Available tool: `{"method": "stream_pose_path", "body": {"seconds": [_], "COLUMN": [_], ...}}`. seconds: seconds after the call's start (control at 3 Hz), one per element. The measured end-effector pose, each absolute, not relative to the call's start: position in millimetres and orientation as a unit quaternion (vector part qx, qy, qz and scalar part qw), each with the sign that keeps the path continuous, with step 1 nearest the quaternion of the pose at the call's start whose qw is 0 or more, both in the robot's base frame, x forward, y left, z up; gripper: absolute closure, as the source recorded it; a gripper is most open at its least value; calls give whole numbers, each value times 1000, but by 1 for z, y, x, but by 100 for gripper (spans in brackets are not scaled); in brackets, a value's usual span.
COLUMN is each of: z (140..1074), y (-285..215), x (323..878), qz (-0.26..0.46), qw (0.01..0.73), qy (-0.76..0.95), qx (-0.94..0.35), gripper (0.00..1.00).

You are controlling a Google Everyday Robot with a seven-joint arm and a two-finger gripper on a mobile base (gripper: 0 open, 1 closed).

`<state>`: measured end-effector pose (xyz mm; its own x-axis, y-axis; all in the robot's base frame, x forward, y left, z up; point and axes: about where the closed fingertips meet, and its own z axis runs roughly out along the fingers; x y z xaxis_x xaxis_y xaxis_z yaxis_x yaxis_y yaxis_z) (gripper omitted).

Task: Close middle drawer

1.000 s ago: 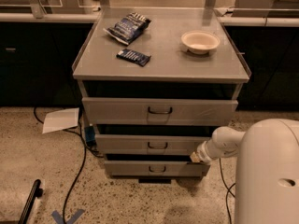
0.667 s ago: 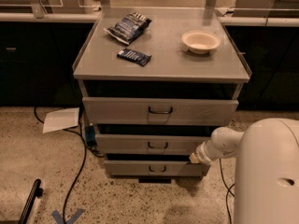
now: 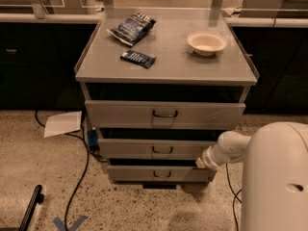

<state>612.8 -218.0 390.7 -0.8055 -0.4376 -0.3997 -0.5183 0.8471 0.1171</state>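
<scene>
The grey cabinet holds three stacked drawers. The middle drawer is a wide, shallow grey front with a small dark loop handle at its centre and a dark gap above it. My gripper is at the end of the white arm, which reaches in from the right. It sits at the right end of the middle drawer's front, by its lower edge and just above the lowest drawer. The uppermost drawer is taller and wider.
On the cabinet top lie a dark snack bag, a small dark bar and a white bowl. A sheet of paper and black cables lie on the speckled floor at the left. My white body fills the lower right.
</scene>
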Motion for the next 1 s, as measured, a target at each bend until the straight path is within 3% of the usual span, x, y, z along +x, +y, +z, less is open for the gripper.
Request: {"method": "stream_pose_path", "body": {"seconds": [0.33, 0.67, 1.0], "z": [391, 391, 391], "y": [-218, -218, -218], "x": [613, 613, 613], "qz": [111, 111, 111], "qw": [182, 182, 182], "qy": [944, 944, 944], "qx": [-253, -253, -253], "gripper": [12, 0, 0]}}
